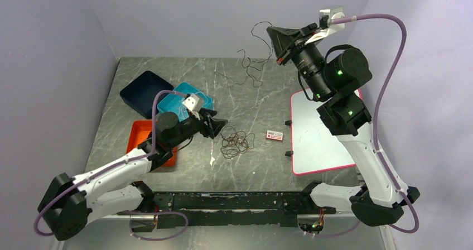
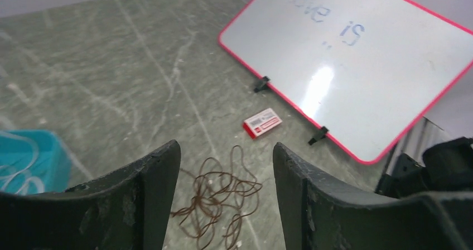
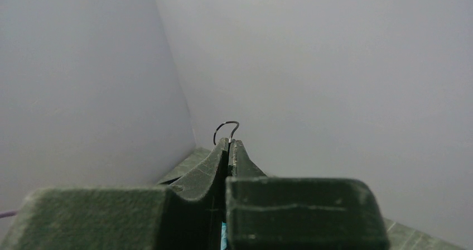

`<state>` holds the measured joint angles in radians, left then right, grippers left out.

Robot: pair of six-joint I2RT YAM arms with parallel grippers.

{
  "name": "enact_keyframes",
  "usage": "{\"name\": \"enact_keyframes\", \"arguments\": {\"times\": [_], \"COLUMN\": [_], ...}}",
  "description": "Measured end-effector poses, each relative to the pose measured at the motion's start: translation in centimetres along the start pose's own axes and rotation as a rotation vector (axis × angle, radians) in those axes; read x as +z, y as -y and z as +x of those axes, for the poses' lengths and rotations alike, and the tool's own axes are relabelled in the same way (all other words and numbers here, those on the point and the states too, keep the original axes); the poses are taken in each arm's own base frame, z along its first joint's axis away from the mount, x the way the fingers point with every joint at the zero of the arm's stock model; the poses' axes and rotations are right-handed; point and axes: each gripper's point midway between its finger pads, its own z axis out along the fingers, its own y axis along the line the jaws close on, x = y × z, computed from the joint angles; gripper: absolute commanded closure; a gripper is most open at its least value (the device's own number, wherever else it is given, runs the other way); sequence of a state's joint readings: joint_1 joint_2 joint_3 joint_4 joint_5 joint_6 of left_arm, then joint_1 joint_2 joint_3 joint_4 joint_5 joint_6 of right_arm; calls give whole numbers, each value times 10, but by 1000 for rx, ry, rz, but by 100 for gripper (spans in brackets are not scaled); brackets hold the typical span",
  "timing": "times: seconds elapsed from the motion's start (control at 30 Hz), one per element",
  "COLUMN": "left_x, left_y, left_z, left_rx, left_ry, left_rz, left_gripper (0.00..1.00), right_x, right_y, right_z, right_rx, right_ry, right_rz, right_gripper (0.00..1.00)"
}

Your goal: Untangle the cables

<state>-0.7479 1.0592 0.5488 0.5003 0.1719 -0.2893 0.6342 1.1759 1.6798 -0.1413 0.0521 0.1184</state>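
1. High above the far edge of the table, we saw the right gripper pinched tight on one thin dark cable.
2. From the right wrist camera, we saw the fingertips of that gripper pressed together, with a small loop of the dark cable poking out just above them.
3. That cable hung down in loose curls from the jaws, and its lower end reached the tabletop near the back wall.
4. We found a second, brown cable lying apart from it as a coiled tangle in the middle of the table.
5. The left gripper hovered well above the table, to the side of that tangle, fingers spread and holding nothing.
6. In the left wrist view, the brown cable lay on the table between and below the parted fingers of the left gripper.
7. A small red-and-white box sat between the tangle and a red-framed whiteboard, touching neither.
8. We read "Love is" on the whiteboard.
9. Dark blue, teal and orange trays sat at the left.
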Motion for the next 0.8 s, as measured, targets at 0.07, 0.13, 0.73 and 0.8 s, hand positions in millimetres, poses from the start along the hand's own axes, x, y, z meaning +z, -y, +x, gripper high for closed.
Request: {"name": "enact_keyframes", "arguments": {"times": [0.07, 0.13, 0.73, 0.8], "left_x": [-9, -18, -145, -160], "left_y": [-10, -22, -157, -155], "left_z": [-3, -3, -131, -158], "left_rx": [13, 19, -7, 19], "left_ry": [-6, -18, 54, 82], "left_rz": [-67, -141, -858, -898], "left_gripper": [32, 32, 29, 30], "right_x": [0, 1, 23, 28], "right_y": [0, -1, -20, -26], "right_z": [3, 6, 59, 70], "right_rx": [0, 0, 69, 88], "right_ry": [-6, -12, -130, -156], "right_rz": [-2, -5, -110, -134], "right_gripper": [100, 100, 100, 100]}}
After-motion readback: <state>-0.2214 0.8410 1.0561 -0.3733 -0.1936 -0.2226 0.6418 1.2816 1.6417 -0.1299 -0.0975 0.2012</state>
